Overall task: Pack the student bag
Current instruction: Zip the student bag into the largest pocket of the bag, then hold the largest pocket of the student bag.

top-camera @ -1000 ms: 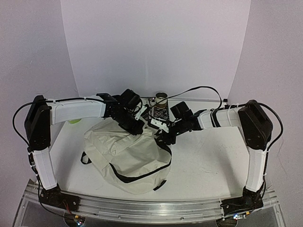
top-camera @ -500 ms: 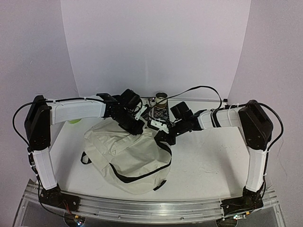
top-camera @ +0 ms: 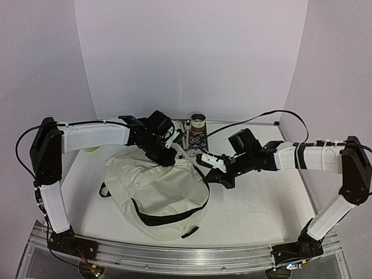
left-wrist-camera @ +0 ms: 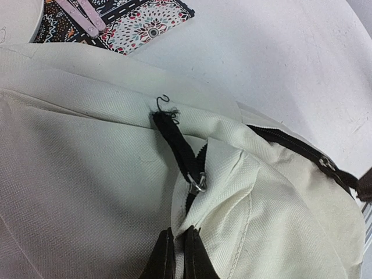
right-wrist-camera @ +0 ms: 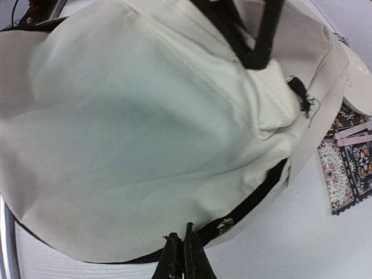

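Note:
The student bag, cream fabric with black trim, lies slumped on the table left of centre. My left gripper is shut on a fold of its top fabric, just below a metal zip slider and a frayed black strap. My right gripper is shut at the bag's right edge. In the right wrist view its tips rest against the black zip line, just left of another slider. Whether anything is pinched there I cannot make out.
A patterned flat pouch with pink clips lies just behind the bag. A brown cup stands at the back edge. Something green shows under the left arm. Bare white table spreads right of the bag.
My right gripper has gone from partly open to shut. Its arm has dropped and stretched out to the right, carrying the gripper slightly right and nearer. The left arm keeps its grip.

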`<action>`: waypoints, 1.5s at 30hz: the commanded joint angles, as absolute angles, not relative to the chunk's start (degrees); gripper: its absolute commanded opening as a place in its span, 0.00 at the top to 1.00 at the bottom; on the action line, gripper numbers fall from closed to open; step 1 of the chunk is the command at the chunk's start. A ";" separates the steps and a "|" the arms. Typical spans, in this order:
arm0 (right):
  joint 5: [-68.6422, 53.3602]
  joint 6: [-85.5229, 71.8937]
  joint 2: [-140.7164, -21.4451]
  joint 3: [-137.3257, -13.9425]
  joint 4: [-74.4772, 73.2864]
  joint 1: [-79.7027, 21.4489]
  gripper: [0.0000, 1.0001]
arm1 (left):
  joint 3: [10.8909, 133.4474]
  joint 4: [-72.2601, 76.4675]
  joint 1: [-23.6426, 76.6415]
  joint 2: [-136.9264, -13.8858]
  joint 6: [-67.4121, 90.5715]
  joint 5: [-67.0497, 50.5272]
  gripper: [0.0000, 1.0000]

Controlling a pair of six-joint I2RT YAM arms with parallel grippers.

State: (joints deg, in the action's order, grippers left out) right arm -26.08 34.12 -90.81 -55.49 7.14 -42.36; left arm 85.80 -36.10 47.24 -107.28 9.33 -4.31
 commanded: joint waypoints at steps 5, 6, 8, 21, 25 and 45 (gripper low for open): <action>-24.51 21.81 -79.86 -48.64 0.30 -53.98 1.00 | 87.61 -35.55 45.97 -108.89 13.05 2.17 1.00; -25.13 20.26 -78.65 -48.38 0.05 -54.85 1.00 | 87.92 -35.51 45.97 -109.28 13.47 2.55 1.00; -25.83 17.22 -76.04 -47.71 0.00 -55.75 1.00 | 88.34 -35.42 45.97 -110.10 14.37 3.90 1.00; -30.28 4.56 -80.59 -52.54 2.23 -60.66 1.00 | 88.96 -25.19 46.19 -112.94 20.50 5.76 1.00; -28.14 1.01 -82.05 -55.66 2.31 -61.48 1.00 | 87.52 -22.13 47.14 -112.54 22.32 5.89 1.00; -1.16 -15.61 -71.99 -53.32 -2.47 -61.44 0.31 | 71.99 -14.65 50.72 -89.05 21.63 7.09 0.46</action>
State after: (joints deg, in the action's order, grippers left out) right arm -9.63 -9.87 -76.64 -53.52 0.50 -61.21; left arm 74.29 -17.42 48.74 -95.18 22.15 6.73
